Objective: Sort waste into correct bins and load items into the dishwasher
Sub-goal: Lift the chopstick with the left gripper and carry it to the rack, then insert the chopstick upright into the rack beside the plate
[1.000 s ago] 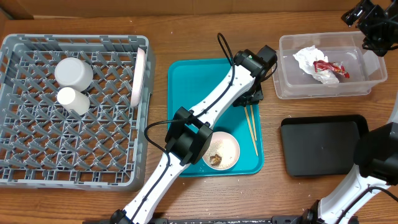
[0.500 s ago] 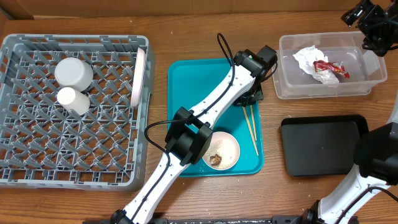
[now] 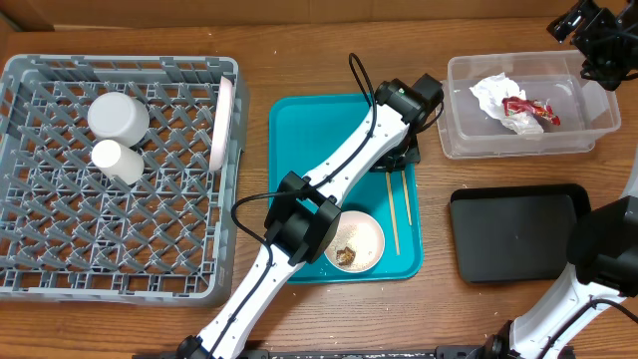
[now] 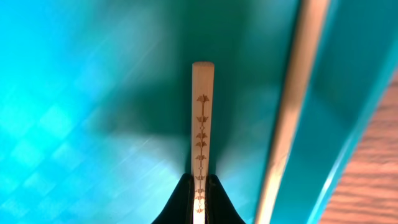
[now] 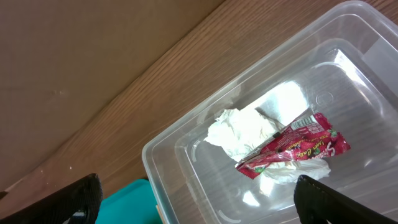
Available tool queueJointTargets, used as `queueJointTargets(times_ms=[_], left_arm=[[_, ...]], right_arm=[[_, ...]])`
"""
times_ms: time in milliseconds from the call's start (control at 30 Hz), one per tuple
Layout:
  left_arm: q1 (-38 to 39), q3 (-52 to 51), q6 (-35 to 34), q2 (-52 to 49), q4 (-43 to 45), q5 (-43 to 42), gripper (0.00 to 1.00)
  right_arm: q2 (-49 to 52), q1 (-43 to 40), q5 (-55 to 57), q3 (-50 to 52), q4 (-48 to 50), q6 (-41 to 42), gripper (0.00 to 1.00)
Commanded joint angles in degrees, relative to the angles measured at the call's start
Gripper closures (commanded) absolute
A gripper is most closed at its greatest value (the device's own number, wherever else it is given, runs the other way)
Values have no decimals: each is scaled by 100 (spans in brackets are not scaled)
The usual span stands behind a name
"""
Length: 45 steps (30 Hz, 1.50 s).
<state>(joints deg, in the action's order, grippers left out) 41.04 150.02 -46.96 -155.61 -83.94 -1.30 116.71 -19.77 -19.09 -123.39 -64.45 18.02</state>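
**A:** Wood table, teal tray [image 3: 299,179] in the middle. What has the left gripper [image 4: 199,200] got?

**B:** It's pinched tight on one chopstick [image 4: 203,124] at the tray's right side. I can't tell if the stick is clear of the tray. The other chopstick [image 4: 289,112] lies just beside it, along the tray wall.

**A:** And the right gripper [image 5: 199,196]?

**B:** Spread wide, holding nothing, up over the tub [image 3: 459,140]. A napkin [image 3: 490,92] and a wrapper [image 3: 528,110] lie inside the tub, touching.

**A:** Dishes?

**B:** A bowl [image 3: 354,242] with brown scraps sits on the tray's near end. The rack [image 3: 60,229] at left holds a plate [image 3: 224,122] on edge. The black tray [image 3: 518,234] is at the near right.
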Motion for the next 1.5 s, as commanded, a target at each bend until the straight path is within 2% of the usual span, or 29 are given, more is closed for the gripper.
queueJointTargets(times_ms=[0, 433, 533, 667, 900, 1000, 1167, 1467], left_arm=[[-157, 382, 339, 448, -144, -24, 96], [-522, 754, 1727, 2470, -439, 79, 96], [-715, 754, 1978, 2929, -610, 361, 96], [-1069, 754, 2750, 3484, -802, 837, 96], [-2061, 754, 3506, 4260, -1287, 1954, 96], [-2647, 754, 4170, 4406, -1285, 1829, 96], [-3432, 719, 4839, 4339, -1285, 1659, 96], [-4162, -37, 5230, 3947, -1285, 540, 96]], right_arm=[[-275, 20, 20, -39, 26, 24, 0], [-275, 20, 17, -39, 26, 22, 0], [-275, 20, 17, -39, 26, 22, 0], [-275, 20, 17, -39, 26, 22, 0], [-275, 20, 17, -39, 26, 22, 0], [-275, 20, 20, -39, 26, 22, 0], [-275, 20, 20, -39, 26, 22, 0], [-275, 20, 17, -39, 26, 22, 0]])
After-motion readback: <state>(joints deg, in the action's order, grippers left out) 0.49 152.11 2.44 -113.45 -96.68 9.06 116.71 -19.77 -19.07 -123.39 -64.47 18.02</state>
